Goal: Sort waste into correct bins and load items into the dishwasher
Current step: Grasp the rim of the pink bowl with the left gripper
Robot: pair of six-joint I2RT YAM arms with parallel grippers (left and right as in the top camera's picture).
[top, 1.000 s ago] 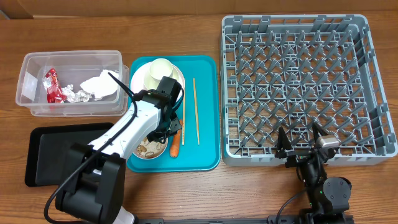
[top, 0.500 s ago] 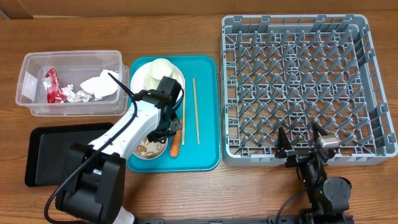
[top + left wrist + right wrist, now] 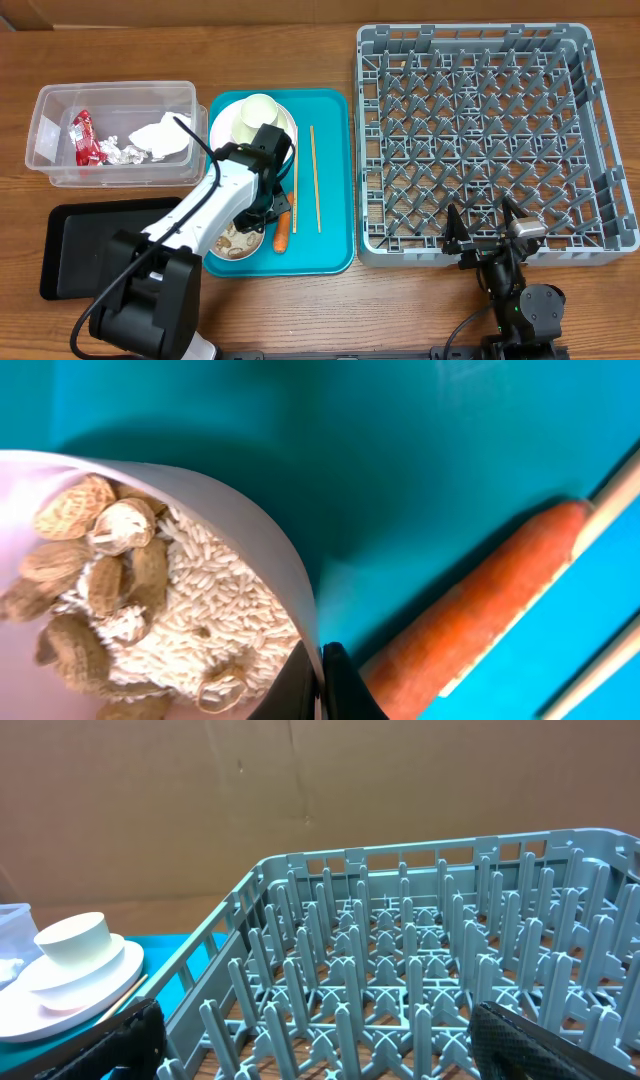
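Pinching the rim of the bowl (image 3: 262, 530), the left gripper (image 3: 320, 682) is low over the teal tray (image 3: 420, 450) beside the carrot (image 3: 470, 610); its scraps (image 3: 205, 615) look bound for the black bin (image 3: 90, 235). The right gripper (image 3: 483, 235) stays spread.

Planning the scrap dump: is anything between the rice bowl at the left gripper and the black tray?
Nothing visible. The bowl sits at the teal tray's left edge with the black tray just beyond; the left arm hides part of that gap. The carrot lies on the bowl's other side.
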